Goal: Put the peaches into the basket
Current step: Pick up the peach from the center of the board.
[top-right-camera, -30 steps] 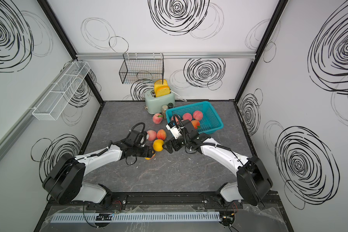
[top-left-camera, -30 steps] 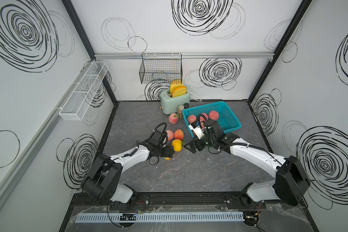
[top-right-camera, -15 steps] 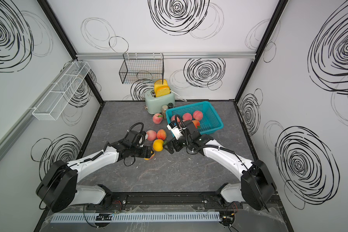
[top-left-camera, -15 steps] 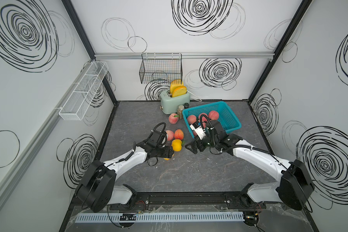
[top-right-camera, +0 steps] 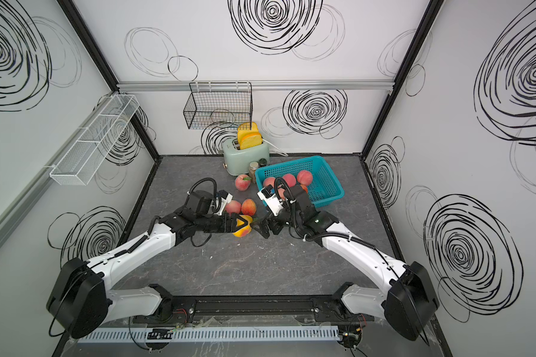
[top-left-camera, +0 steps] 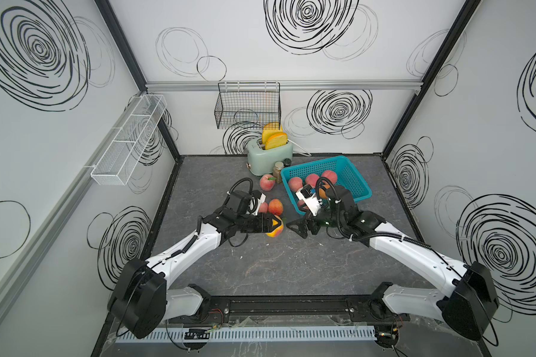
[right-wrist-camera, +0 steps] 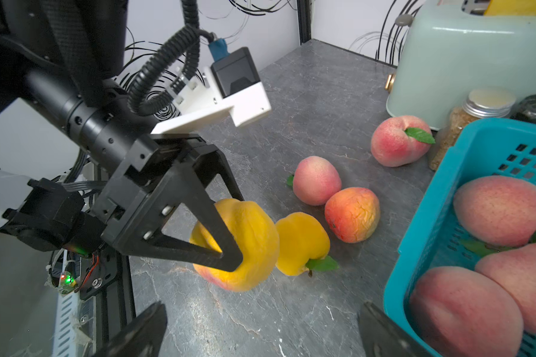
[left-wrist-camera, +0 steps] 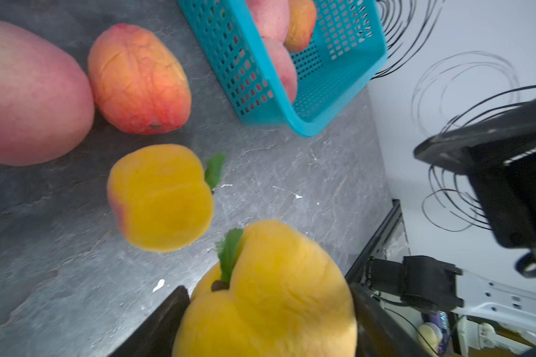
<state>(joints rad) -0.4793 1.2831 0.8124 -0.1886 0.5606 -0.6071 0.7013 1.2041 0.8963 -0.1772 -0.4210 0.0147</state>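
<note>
The left claw (right-wrist-camera: 234,231) grips a yellow peach (left-wrist-camera: 270,296) low over the middle of the table (top-left-camera: 276,269), so the pick-up step looks under way. Next I judge it must lift and carry the peach to the basket (top-left-camera: 353,182) toward the table's far right corner (several peaches already inside), clearing the wide-open, empty right claw (top-left-camera: 296,230).

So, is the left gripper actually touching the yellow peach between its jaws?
Touching. In the right wrist view a finger of the left gripper presses against the yellow peach; the left wrist view shows both fingers hugging it.

White arms (top-left-camera: 195,247) with black joints (top-left-camera: 140,293), corrugated black cables (right-wrist-camera: 153,63), black triangular-framed left hand (right-wrist-camera: 234,228).
</note>
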